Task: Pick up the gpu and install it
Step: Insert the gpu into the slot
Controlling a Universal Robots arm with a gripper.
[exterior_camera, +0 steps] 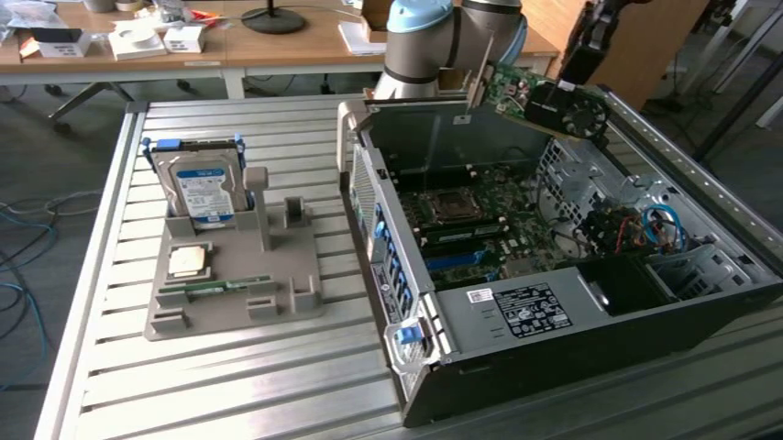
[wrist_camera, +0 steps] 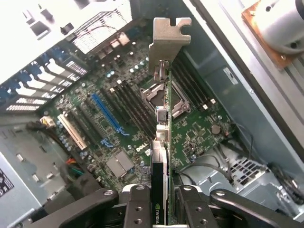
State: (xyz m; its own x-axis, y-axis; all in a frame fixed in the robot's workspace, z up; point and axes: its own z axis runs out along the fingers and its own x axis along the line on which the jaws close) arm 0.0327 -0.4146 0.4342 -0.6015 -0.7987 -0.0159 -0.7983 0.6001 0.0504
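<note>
Gpu: hung edge-on above motherboard, bracket outermost, apart from blue slot.
Gripper: partly closed, clamped its near end.

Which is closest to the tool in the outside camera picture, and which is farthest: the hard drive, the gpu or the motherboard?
1. gpu: held in the tool, above the case.
2. motherboard: below, inside the open case.
3. hard drive: far off at the exterior view's left, standing in the gray holder.
</note>
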